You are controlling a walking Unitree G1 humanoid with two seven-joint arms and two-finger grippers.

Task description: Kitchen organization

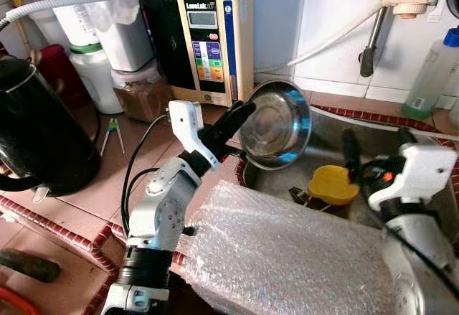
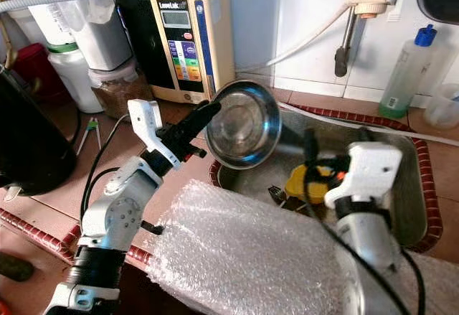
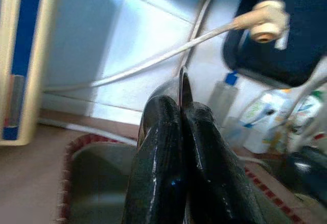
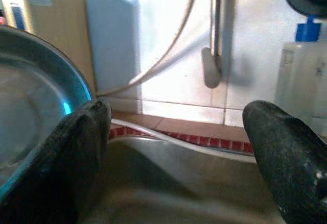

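Observation:
A shiny steel bowl (image 1: 276, 125) hangs tilted on edge over the left end of the sink (image 2: 401, 207). My left gripper (image 1: 247, 108) is shut on the steel bowl's rim, and the left wrist view shows the thin rim (image 3: 183, 83) pinched between its black fingers (image 3: 161, 157). My right gripper (image 1: 374, 143) is open above the sink's middle, to the right of the bowl; its fingers (image 4: 286, 157) are spread wide with nothing between them. A yellow round object (image 1: 333, 184) lies in the sink below it.
A water ionizer (image 1: 215, 39) stands at the back of the counter, with jars (image 1: 97, 78) and a black kettle (image 1: 39, 135) to the left. Bubble wrap (image 1: 280, 257) covers my front. A faucet pipe (image 1: 376, 21) and a spray bottle (image 2: 405, 71) are along the tiled wall.

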